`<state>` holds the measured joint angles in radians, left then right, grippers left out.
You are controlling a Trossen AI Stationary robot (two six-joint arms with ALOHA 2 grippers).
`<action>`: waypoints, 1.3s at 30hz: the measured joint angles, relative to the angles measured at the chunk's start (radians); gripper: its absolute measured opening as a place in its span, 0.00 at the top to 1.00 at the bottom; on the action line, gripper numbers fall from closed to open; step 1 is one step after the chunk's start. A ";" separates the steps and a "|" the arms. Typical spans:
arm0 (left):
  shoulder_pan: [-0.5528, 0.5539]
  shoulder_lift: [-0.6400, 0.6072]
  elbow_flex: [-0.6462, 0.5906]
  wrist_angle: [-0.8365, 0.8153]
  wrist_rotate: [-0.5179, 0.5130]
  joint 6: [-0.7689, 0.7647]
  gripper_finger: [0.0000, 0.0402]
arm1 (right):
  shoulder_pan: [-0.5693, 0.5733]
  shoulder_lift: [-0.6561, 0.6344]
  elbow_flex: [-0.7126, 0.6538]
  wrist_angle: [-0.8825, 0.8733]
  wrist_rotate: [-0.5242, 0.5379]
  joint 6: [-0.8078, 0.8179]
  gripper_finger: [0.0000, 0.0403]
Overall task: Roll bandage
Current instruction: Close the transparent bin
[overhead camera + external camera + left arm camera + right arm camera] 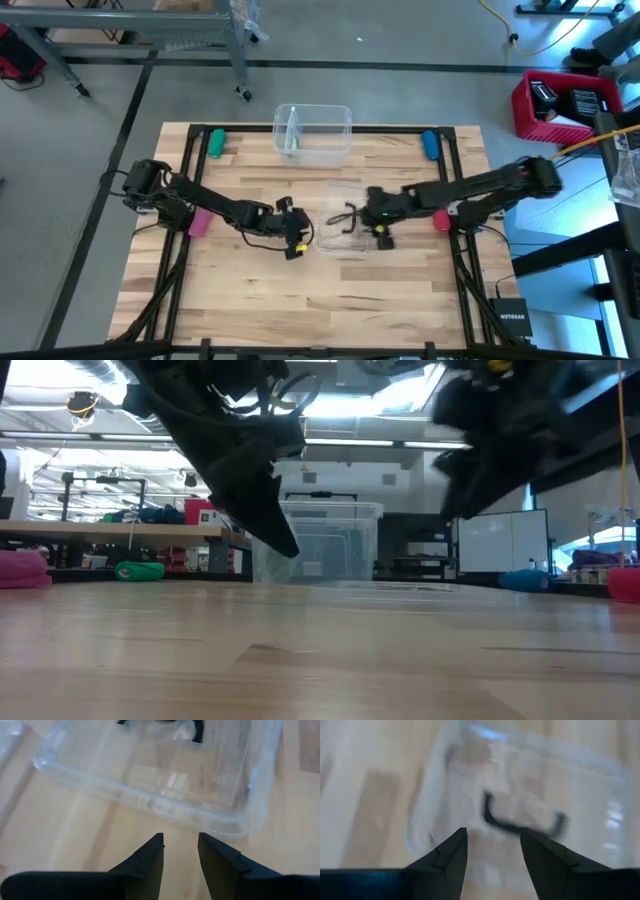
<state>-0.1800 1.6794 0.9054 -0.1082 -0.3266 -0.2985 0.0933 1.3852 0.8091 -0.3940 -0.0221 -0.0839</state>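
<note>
The bandage, as a small green roll, is at the far left. A clear plastic lid (335, 238) with a dark handle (520, 826) lies flat on the middle of the table. My left gripper (300, 240) stands open just off the lid's left rim (150, 802), slanting down, with nothing between its fingers (181, 842). My right gripper (362, 213) hangs open above the lid's right part, short of the handle, also empty (494, 836). In the low view the left gripper (285, 545) hangs close over the tabletop.
A clear plastic bin (312, 132) stands at the far middle edge. A small green roll (215, 143) lies far left and a blue roll (430, 144) far right. Pink rolls lie beside each arm, left (198, 221) and right (441, 219). Bare wood lies toward the near edge.
</note>
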 joint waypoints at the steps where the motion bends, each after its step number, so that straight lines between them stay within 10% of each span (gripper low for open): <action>1: 0.005 0.000 0.000 0.003 -0.006 0.016 0.72 | 0.011 -0.044 -0.007 -0.052 0.034 -0.006 0.54; 10: 0.032 0.044 0.001 0.031 -0.008 0.063 0.72 | 0.179 -0.239 -0.296 0.025 0.376 -0.096 0.54; 39: 0.051 0.201 0.000 0.196 -0.005 0.044 0.72 | 0.182 -0.028 -0.629 0.817 0.435 -0.587 0.54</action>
<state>-0.1289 1.8807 0.9058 0.0877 -0.3318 -0.2545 0.2752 1.3569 0.1802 0.4228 0.4130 -0.6708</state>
